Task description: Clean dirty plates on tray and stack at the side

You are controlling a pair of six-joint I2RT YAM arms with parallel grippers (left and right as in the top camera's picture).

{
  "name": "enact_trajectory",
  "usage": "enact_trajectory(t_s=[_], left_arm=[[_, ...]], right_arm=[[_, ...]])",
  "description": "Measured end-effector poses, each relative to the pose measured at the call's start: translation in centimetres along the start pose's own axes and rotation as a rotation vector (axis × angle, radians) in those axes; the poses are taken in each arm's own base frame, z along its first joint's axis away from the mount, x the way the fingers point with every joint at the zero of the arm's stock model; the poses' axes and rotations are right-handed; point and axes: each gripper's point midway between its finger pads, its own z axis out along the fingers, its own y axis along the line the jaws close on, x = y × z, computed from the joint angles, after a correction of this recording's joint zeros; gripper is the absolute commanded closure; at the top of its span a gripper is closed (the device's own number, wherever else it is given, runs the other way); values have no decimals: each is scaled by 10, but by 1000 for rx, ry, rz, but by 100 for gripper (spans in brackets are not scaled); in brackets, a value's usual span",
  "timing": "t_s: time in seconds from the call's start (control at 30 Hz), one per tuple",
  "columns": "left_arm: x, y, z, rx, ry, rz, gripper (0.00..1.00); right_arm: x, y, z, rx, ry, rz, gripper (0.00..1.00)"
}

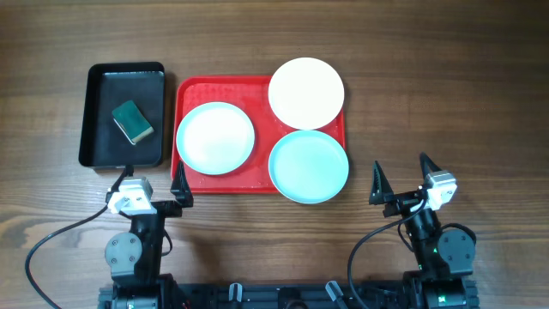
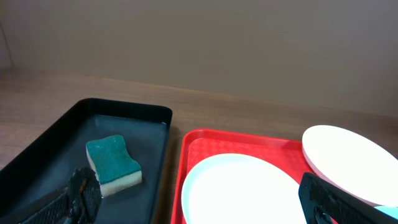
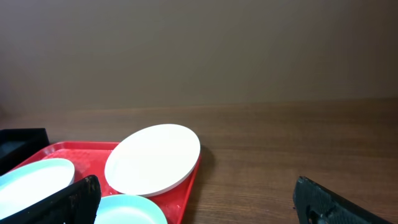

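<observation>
Currently on the glossy red rectangular tray: smooth round cream-white plate, left mint plate, right mint plate. Left gripper and right gripper both have jaws spread wide, empty

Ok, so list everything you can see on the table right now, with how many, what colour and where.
white plate: one, cream-white, far right corner of the tray
blue plates: two, pale blue, one on the tray's left, one at its near right corner
tray: one, red, middle of the table
bin: one, black, just left of the tray
sponge: one, green, inside the bin
table: one, brown wood
left tool: one, black, open, by the tray's near left corner
right tool: one, black, open, right of the tray
</observation>
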Motion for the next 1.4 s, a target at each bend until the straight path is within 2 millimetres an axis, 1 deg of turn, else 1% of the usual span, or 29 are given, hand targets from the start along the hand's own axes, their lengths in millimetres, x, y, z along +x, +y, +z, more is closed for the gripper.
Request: enact_trajectory(t_s=[1.13, 1.3, 1.4], left_arm=[[0, 0, 0, 0, 0, 0, 0], [0, 0, 0, 0, 0, 0, 0], [0, 0, 0, 0, 0, 0, 0]], right_arm=[[0, 0, 0, 0, 0, 0, 0], [-12, -5, 0, 31, -49, -5, 0], [-3, -8, 0, 46, -15, -1, 0]])
